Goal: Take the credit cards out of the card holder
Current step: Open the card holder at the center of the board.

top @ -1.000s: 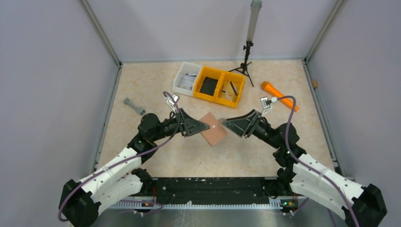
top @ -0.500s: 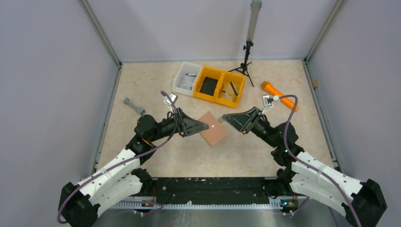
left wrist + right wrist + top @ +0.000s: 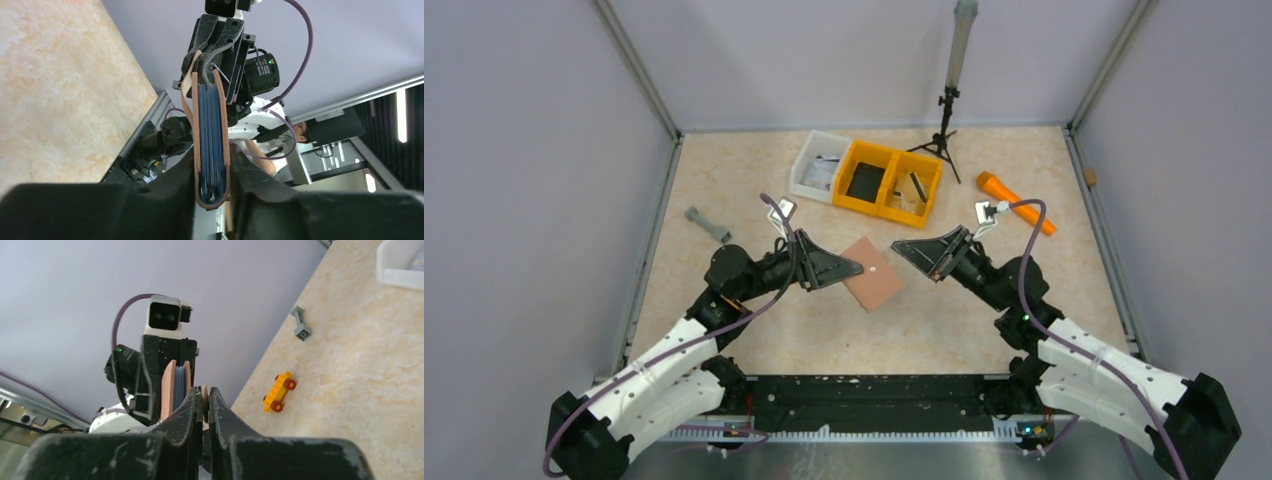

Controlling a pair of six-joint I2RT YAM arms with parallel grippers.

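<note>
Holding the reddish-brown leather-like folding card holder [image 3: 210, 125] in my left gripper [image 3: 212, 172], I have my fingers set narrow, one pressed on each outer cover at the folded end. The card holder hangs in the air above the beige marbled table [image 3: 754, 190], between my two arms, well apart from the bins. Its open edge points away from my left wrist toward my right gripper [image 3: 894, 245]. Between the covers I see stacked pale blue-grey layers, but I cannot tell which of them are the credit cards.

My right gripper is pinched together, with a thin brown strip, the small tab [image 3: 204, 392], caught between its fingers at the card holder's far edge. From my right wrist, the card holder shows edge-on, just beyond my fingertips.

Behind it on the table stand two yellow plastic bins [image 3: 889, 180] with a white plastic bin [image 3: 819, 165] touching their left side. A black tripod [image 3: 944, 130] stands near the back wall, and an orange cylindrical tool [image 3: 1014, 200] lies to my right. A small grey block piece [image 3: 707, 224] lies to my left. A yellow toy car with red wheels [image 3: 277, 390] sits on the table too.
</note>
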